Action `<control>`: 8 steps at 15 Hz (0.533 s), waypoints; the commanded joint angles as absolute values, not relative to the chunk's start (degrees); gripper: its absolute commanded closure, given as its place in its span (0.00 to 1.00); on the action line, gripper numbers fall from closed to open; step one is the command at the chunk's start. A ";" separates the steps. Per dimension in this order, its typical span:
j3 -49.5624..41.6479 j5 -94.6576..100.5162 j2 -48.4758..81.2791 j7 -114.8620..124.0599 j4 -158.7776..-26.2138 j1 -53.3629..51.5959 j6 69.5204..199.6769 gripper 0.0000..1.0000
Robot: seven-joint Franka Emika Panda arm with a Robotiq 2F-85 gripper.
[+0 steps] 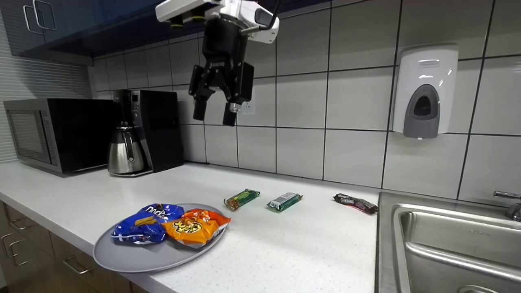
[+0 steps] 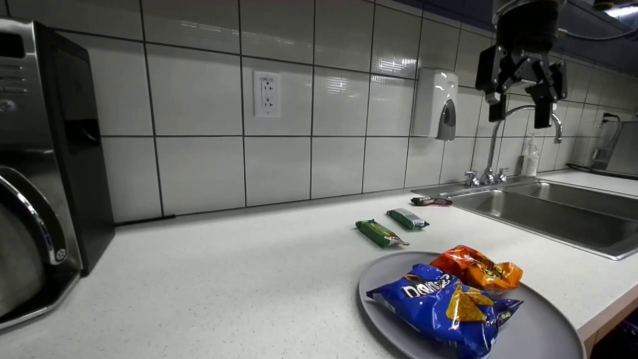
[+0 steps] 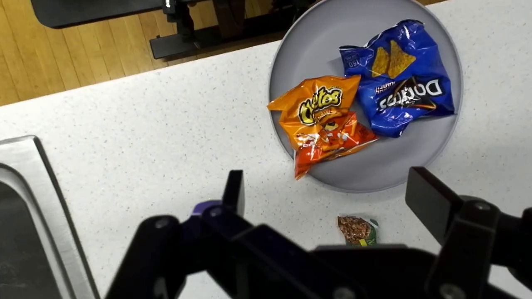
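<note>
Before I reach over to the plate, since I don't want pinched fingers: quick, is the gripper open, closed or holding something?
Gripper: open, holding nothing, in the air above the counter.

The Cheetos bag (image 3: 322, 118) looks glossy, the plate (image 3: 316, 50) matt, the sink (image 1: 388, 244) shiny metal.

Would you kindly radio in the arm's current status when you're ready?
Jaws open, holding nothing, high above countertop. Two green-wrapped bars lying outside gray plate. Possibly in the way: orange Cheetos bag overhanging plate's rim.
</note>
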State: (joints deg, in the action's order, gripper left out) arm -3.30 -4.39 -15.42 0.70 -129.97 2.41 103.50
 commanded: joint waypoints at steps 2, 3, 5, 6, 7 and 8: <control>-1.89 -3.27 -14.81 0.05 -132.59 1.49 107.32 0.00; -1.74 -3.22 -14.75 0.07 -133.10 1.29 107.93 0.00; -1.35 -2.91 -14.62 -0.09 -134.03 1.00 108.91 0.00; -1.21 -2.77 -14.59 -0.23 -134.55 0.88 109.43 0.00; -1.09 -2.47 -14.55 -0.36 -135.06 0.74 109.92 0.00; -0.95 -2.10 -14.55 -0.44 -135.60 0.62 110.43 0.00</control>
